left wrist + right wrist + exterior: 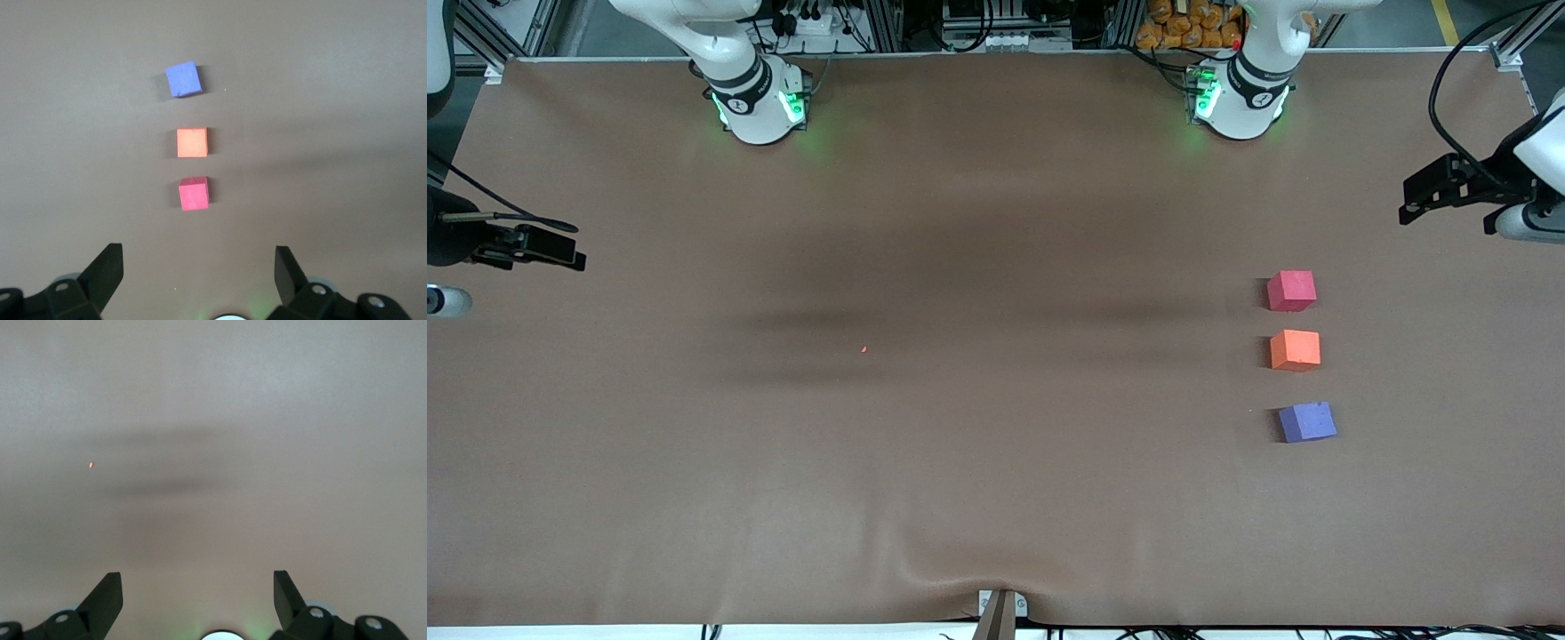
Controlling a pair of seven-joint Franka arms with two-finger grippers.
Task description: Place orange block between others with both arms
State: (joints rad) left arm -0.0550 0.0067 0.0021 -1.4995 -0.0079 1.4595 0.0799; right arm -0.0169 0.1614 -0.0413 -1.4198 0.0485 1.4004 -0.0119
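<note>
Three cubes lie in a line toward the left arm's end of the table. The orange block [1295, 349] [192, 143] sits between the others: the red-pink cube [1291, 291] [194, 195], farther from the front camera, and the purple-blue cube [1307, 421] [183, 79], nearer to it. All three rest on the cloth with small gaps between them. My left gripper [1427, 191] [199, 257] hangs open and empty over the table's edge at the left arm's end. Over the right arm's end of the table, my right gripper [556, 249] [197, 579] is also open and empty.
Brown cloth [996, 444] covers the table. A tiny orange speck [863, 349] [91, 464] lies near its middle. The arm bases [760, 107] [1240, 102] stand along the edge farthest from the front camera. A clamp [1000, 609] grips the nearest edge.
</note>
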